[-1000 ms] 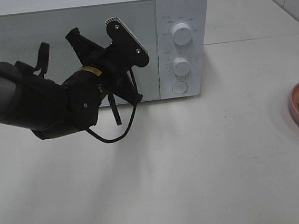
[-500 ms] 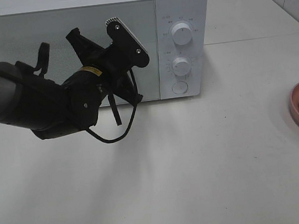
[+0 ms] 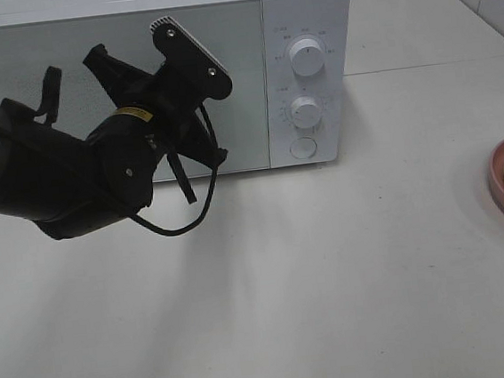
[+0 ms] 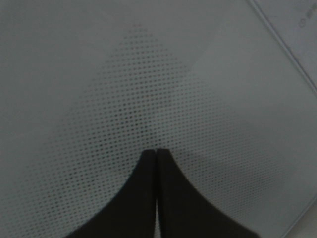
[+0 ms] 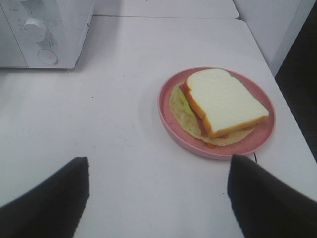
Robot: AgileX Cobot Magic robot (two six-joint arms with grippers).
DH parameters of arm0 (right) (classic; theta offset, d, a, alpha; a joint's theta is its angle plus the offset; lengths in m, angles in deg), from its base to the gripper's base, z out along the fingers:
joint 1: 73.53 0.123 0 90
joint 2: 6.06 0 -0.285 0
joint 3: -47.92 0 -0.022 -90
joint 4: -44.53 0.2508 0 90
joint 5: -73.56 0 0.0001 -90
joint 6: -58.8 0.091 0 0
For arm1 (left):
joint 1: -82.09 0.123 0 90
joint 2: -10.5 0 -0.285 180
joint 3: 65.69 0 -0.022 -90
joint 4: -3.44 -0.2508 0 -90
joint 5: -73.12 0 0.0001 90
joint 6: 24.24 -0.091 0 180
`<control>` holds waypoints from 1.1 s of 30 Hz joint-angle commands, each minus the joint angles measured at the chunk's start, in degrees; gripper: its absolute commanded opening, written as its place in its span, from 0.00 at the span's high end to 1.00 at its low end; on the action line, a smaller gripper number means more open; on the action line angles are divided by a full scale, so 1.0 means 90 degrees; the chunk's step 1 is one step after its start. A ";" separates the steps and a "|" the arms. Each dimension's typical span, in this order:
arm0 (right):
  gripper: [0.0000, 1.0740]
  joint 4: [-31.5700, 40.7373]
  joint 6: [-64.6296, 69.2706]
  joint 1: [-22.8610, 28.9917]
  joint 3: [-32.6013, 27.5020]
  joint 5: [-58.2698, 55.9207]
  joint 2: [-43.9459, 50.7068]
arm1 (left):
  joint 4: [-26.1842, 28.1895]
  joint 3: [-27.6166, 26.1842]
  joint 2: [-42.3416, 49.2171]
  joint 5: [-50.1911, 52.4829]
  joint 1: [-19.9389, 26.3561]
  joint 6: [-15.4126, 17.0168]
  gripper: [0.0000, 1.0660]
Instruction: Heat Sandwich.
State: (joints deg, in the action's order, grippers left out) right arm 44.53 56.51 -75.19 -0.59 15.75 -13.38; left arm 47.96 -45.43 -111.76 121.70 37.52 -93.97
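Left gripper sat in front of the closed microwave door, fingers pressed together with nothing between them, tips close to the perforated window; contact could not be confirmed. Right gripper was spread wide and empty, hovering above the table short of the pink plate.

The sandwich lay on that plate at the table's right side, well apart from the microwave, white bread on top, lettuce and red filling showing at the edge.

Risks, as judged:
- Closed fingers on a flat door have no purchase; a push could shove the whole oven back rather than open it. No handle visible; the round button below the 2 knobs looked the likelier release.
- The left arm's bulk stood in the door's swing path; door could strike it on opening.
- Plate sat near the table edge; a clumsy approach could tip it off or slide the top slice.

Obstructions: door shut, so the cavity was unreachable. The open table between plate and oven held nothing.
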 commanded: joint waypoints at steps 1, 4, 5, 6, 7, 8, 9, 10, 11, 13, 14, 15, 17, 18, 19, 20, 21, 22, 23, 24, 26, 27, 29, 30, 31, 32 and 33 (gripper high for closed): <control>0.30 0.0000 0.0025 -0.0032 -0.0006 0.0076 0.0140 | 0.0134 0.0216 0.0255 0.0095 -0.0172 0.0516 1.00; 0.30 0.0000 0.0025 -0.0032 -0.0006 0.0076 0.0140 | 0.0102 0.0414 0.0439 -0.0134 -0.0197 0.1101 1.00; 0.30 0.0000 0.0025 -0.0032 -0.0006 0.0076 0.0140 | 0.0089 0.0458 0.0490 -0.0255 -0.0197 0.1305 1.00; 0.30 0.0000 0.0025 -0.0032 -0.0006 0.0076 0.0140 | 0.0064 0.0503 0.0567 -0.0433 -0.0197 0.1509 1.00; 0.30 0.0000 0.0025 -0.0032 -0.0006 0.0076 0.0140 | 0.0038 0.0567 0.0745 -0.0872 -0.0197 0.1853 1.00; 0.30 0.0000 0.0025 -0.0032 -0.0006 0.0076 0.0140 | 0.0038 0.0567 0.0745 -0.0872 -0.0197 0.1853 1.00; 0.30 0.0000 0.0025 -0.0032 -0.0006 0.0076 0.0140 | 0.0038 0.0573 0.0853 -0.1190 -0.0197 0.2044 1.00; 0.30 0.0000 0.0025 -0.0032 -0.0006 0.0076 0.0140 | 0.0032 0.0579 0.0974 -0.1522 -0.0197 0.2196 1.00; 0.30 0.0000 0.0025 -0.0032 -0.0006 0.0076 0.0140 | 0.0013 0.0579 0.1076 -0.1827 -0.0197 0.2387 1.00; 0.30 0.0000 0.0025 -0.0032 -0.0006 0.0076 0.0140 | -0.0051 0.0579 0.1261 -0.2311 -0.0197 0.2687 1.00; 0.30 0.0000 0.0025 -0.0032 -0.0006 0.0076 0.0140 | -0.0064 0.0579 0.1350 -0.2546 -0.0197 0.2814 1.00; 0.30 0.0000 0.0025 -0.0032 -0.0006 0.0076 0.0140 | -0.0064 0.0579 0.1413 -0.2737 -0.0197 0.2935 1.00; 0.30 0.0000 0.0025 -0.0032 -0.0006 0.0076 0.0140 | -0.0083 0.0579 0.1623 -0.3368 -0.0197 0.3062 1.00; 0.30 0.0000 0.0025 -0.0032 -0.0006 0.0076 0.0140 | -0.0083 0.0579 0.1623 -0.3368 -0.0197 0.3062 1.00; 0.30 0.0000 0.0025 -0.0032 -0.0006 0.0076 0.0140 | -0.0095 0.0579 0.1668 -0.3597 -0.0197 0.3062 1.00; 0.30 0.0000 0.0025 -0.0032 -0.0006 0.0076 0.0140 | -0.0127 0.0579 0.1706 -0.3845 -0.0197 0.3062 1.00; 0.30 0.0000 0.0025 -0.0032 -0.0006 0.0076 0.0140 | -0.0274 0.0579 0.1802 -0.4272 -0.0197 0.3062 1.00; 0.30 0.0000 0.0025 -0.0032 -0.0006 0.0076 0.0140 | -0.0382 0.0579 0.1853 -0.4495 -0.0197 0.3094 1.00; 0.30 0.0000 0.0025 -0.0032 -0.0006 0.0076 0.0140 | -0.0382 0.0579 0.1853 -0.4495 -0.0197 0.3094 1.00; 0.30 0.0000 0.0025 -0.0032 -0.0006 0.0076 0.0140 | -0.0497 0.0579 0.1910 -0.4692 -0.0197 0.3177 1.00; 0.30 0.0000 0.0025 -0.0032 -0.0006 0.0076 0.0140 | -0.0942 0.0579 0.2158 -0.5188 -0.0178 0.3565 1.00; 0.30 0.0000 0.0025 -0.0032 -0.0006 0.0076 0.0140 | -0.1146 0.0579 0.2266 -0.5360 -0.0146 0.3775 1.00; 0.30 0.0000 0.0025 -0.0032 -0.0006 0.0076 0.0140 | -0.1356 0.0579 0.2368 -0.5539 -0.0095 0.4023 1.00; 0.30 0.0000 0.0025 -0.0032 -0.0006 0.0076 0.0140 | -0.1865 0.0573 0.2553 -0.5889 0.0019 0.4590 1.00; 0.30 0.0000 0.0025 -0.0032 -0.0006 0.0076 0.0140 | -0.2139 0.0573 0.2642 -0.6086 0.0102 0.4902 1.00; 0.30 0.0000 0.0025 -0.0032 -0.0006 0.0076 0.0140 | -0.2343 0.0560 0.2706 -0.6252 0.0191 0.5169 1.00; 0.30 0.0000 0.0025 -0.0032 -0.0006 0.0076 0.0140 | -0.2343 0.0560 0.2706 -0.6252 0.0191 0.5169 1.00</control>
State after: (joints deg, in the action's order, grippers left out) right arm 44.53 56.51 -75.19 -0.59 15.75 -13.38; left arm 30.77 -40.27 -88.79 68.36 38.26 -52.14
